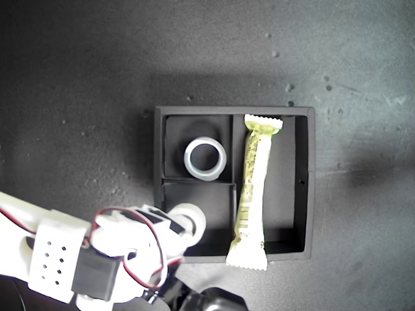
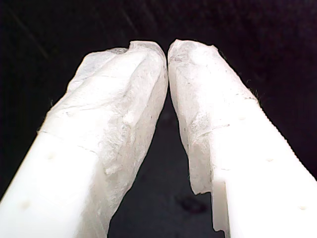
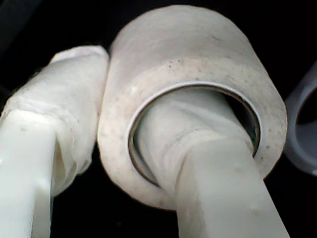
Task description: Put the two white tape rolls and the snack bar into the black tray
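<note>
jaws of my second gripper point(image 3: 119, 129) pinch a tape roll point(image 3: 193, 99) through its wall, over the tray point(image 1: 310, 188) near cell. lower level, then release. other roll point(image 1: 205, 158) and bar point(image 1: 251, 194) in tray. my first gripper point(image 2: 167, 54) pressed together, empty.

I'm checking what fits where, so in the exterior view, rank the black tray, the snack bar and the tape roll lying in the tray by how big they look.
1. black tray, clearly the largest.
2. snack bar, slightly longer than the tray's long compartment, but narrow.
3. tape roll, smallest, filling only about a third of its small compartment.
</note>
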You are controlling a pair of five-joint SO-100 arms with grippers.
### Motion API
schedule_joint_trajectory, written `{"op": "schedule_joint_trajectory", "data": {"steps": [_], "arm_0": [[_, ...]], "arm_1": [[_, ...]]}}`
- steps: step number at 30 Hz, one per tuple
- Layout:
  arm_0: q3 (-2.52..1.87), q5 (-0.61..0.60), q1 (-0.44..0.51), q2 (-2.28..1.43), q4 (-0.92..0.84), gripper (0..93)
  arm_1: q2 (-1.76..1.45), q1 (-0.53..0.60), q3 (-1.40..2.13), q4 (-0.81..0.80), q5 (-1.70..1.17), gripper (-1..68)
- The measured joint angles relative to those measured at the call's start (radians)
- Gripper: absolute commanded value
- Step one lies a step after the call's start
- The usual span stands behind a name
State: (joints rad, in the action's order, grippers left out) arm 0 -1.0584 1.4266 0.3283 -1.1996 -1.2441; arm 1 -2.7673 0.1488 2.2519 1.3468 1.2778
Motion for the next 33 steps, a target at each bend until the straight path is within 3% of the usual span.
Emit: {"op": "schedule_joint_trajectory", "data": {"steps": [6, 11, 16, 27, 29, 33], "arm_0": [[0.229, 0.005, 0.0, 0.144, -0.186, 20.3], [0.756, -0.002, 0.008, 0.462, -0.505, 19.7], [1.085, -0.048, 0.012, 0.494, -0.572, 17.6], [0.038, 0.005, -0.172, -0.302, -0.566, 5.2], [-0.202, 0.011, -0.209, -0.505, -0.491, 0.3], [-0.733, 0.002, -0.291, -0.98, -0.253, 0.0]], "arm_1": [[0.0, 0.003, 0.0, 0.028, 0.0, -0.1], [0.0, 0.003, 0.0, 0.035, 0.0, -0.1], [-0.009, -0.014, 0.0, 0.067, 0.0, -0.1], [-0.316, -0.055, 0.13, 0.12, 0.009, -0.2], [-0.408, -0.057, 0.202, 0.112, 0.009, -0.2], [-0.462, -0.081, 0.319, 0.071, 0.009, -0.3]]}}
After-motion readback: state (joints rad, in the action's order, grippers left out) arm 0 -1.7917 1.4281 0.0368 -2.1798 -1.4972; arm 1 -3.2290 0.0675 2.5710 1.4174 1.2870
